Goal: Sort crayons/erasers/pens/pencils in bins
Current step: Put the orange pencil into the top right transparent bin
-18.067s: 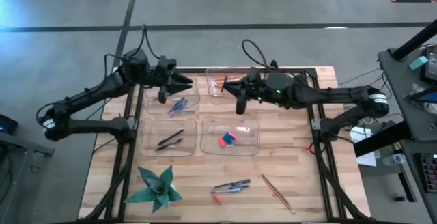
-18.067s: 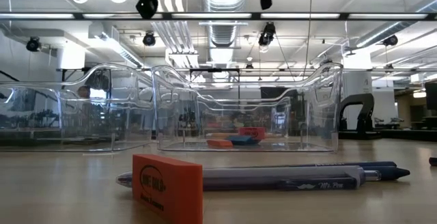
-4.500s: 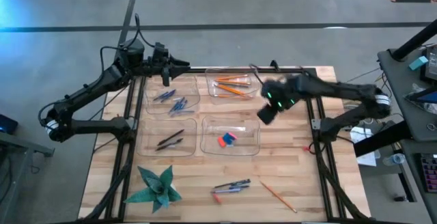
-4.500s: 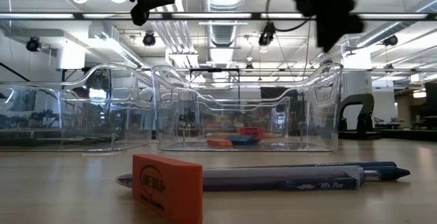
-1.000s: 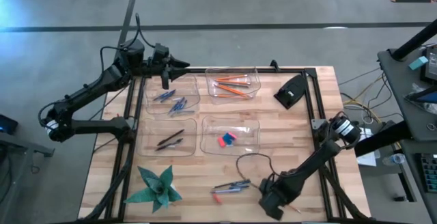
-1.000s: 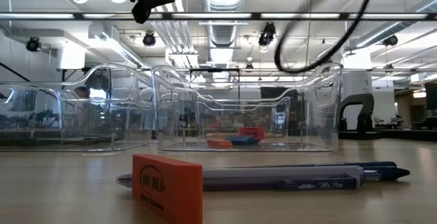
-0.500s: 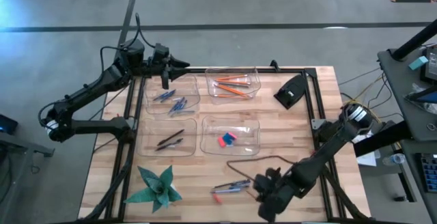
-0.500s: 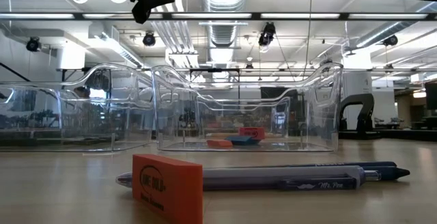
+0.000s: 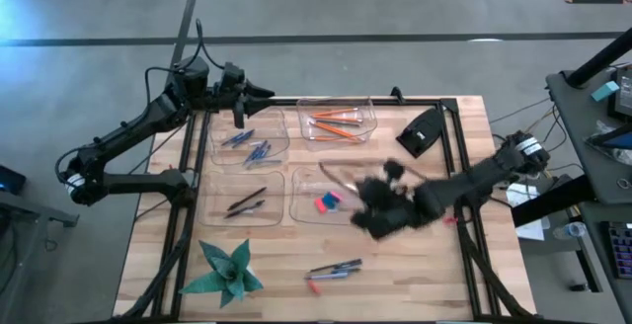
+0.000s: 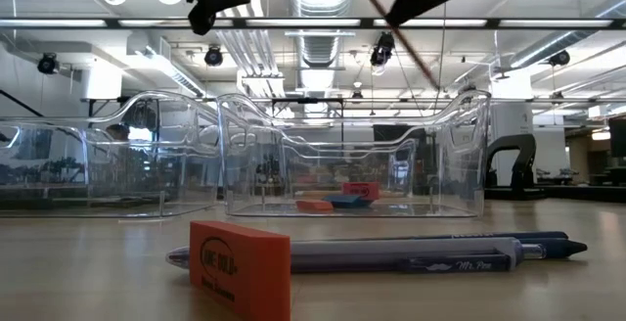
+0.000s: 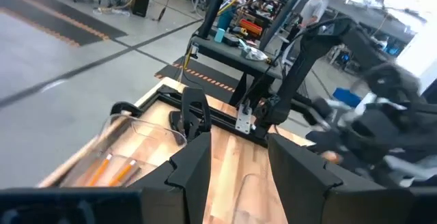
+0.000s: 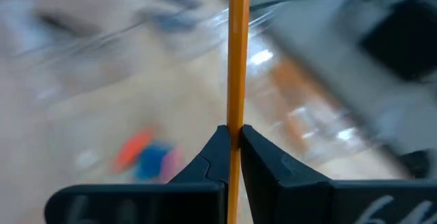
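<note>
Room: a large workshop hall with ceiling lights and ducts beyond the wooden table (image 9: 425, 275).
Bins: 4 clear bins (image 9: 334, 197) sit in a 2-by-2 block on the table.
Pencils: orange pencils (image 9: 336, 124) lie in the far right bin, beside a dark wedge-shaped object (image 9: 420, 132).
Crayons: blue crayons (image 9: 249, 146) lie in the far left bin.
Pens: 2 dark pens (image 9: 247, 202) lie in the near left bin; more pens (image 9: 334, 269) lie loose on the table near its front edge.
Erasers: pink and blue erasers (image 9: 328, 202) lie in the near right bin; 1 orange eraser (image 10: 241, 266) lies just in front of the loose pens.
Right gripper: the right gripper (image 9: 380, 210) is over the right edge of the near right bin, blurred, its fingers (image 12: 263, 157) pinched together on 1 orange pencil (image 12: 237, 53); the thin line over the bin is probably that pencil.
Left gripper: the left gripper (image 9: 259, 94) hangs over the far edge beside the crayon bin, fingers (image 11: 194, 166) apart, holding nothing.
Other: a green leafy plant (image 9: 225, 272) sits at the near left corner.
</note>
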`<state>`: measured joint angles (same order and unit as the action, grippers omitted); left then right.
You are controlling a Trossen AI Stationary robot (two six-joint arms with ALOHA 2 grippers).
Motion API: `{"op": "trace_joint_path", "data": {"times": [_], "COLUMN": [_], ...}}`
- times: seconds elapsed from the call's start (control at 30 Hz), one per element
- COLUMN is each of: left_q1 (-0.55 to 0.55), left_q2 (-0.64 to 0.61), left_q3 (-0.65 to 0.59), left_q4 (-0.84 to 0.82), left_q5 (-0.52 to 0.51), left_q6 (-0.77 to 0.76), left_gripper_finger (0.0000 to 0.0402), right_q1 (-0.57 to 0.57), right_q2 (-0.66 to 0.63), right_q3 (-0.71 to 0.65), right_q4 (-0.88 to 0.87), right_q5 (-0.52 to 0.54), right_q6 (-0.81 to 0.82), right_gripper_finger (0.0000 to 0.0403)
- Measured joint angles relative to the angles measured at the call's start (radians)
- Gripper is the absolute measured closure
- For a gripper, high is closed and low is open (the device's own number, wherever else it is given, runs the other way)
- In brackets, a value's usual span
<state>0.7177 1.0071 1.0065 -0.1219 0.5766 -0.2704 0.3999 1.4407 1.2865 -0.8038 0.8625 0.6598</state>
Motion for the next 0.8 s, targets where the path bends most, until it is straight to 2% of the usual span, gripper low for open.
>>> {"op": "trace_joint_path", "data": {"times": [0.1,0.2,0.37,0.53,0.7,0.8], "left_q1": [0.000,0.000,0.000,-0.001,0.000,0.000], "left_q2": [0.000,-0.002,-0.004,-0.007,-0.007,-0.007], "left_q3": [0.000,0.000,0.000,0.000,0.000,0.000], "left_q4": [0.000,0.000,0.000,0.000,0.000,0.000], "left_q5": [0.000,0.002,0.006,0.008,0.018,0.018], "left_q6": [-0.046,-0.065,-0.068,-0.114,-0.122,-0.143], "left_gripper_finger": [0.0269,0.0269,0.0269,0.0269,0.0269,0.0269], "right_q1": [-0.128,-0.254,-0.445,-0.583,-0.695,-0.745], "right_q2": [-0.023,-0.034,-0.018,0.033,0.096,0.134], "right_q3": [0.000,0.000,0.000,0.000,0.000,0.000], "right_q4": [0.048,0.100,0.241,0.396,0.417,0.420], "right_q5": [0.040,0.006,-0.142,-0.264,-0.415,-0.461], "right_q6": [-0.120,-0.233,-0.447,-0.664,-0.769,-0.820], "right_gripper_finger": [0.0385,0.0385,0.0385,0.0385,0.0385,0.0385]}}
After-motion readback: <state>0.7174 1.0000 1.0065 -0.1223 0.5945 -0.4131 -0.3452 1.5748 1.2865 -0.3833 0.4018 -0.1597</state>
